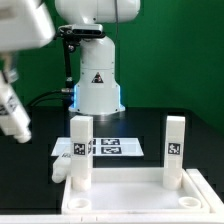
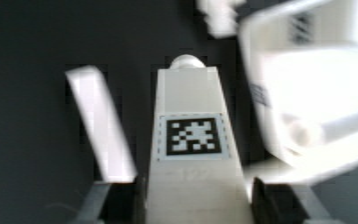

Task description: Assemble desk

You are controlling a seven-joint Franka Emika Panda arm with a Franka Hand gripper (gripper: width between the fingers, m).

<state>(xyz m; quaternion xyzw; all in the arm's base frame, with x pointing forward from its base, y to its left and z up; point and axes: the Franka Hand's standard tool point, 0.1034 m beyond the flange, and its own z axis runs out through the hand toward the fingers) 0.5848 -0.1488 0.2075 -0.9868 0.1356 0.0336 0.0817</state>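
Fingers point(image 2: 119, 205) clamped on a leg point(image 2: 194, 115); both views show it.

Black table point(image 1: 30, 160): marker board point(image 1: 107, 146) centre; tabletop panel point(image 1: 125, 192) at 6 o'clock; robot base point(image 1: 97, 85) at 12.

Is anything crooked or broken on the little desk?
Nothing stands out. One leg and a second leg stand upright at corners of the tabletop. The gripper holds a third leg squarely. No cracks or spills show, though the wrist view is blurry.
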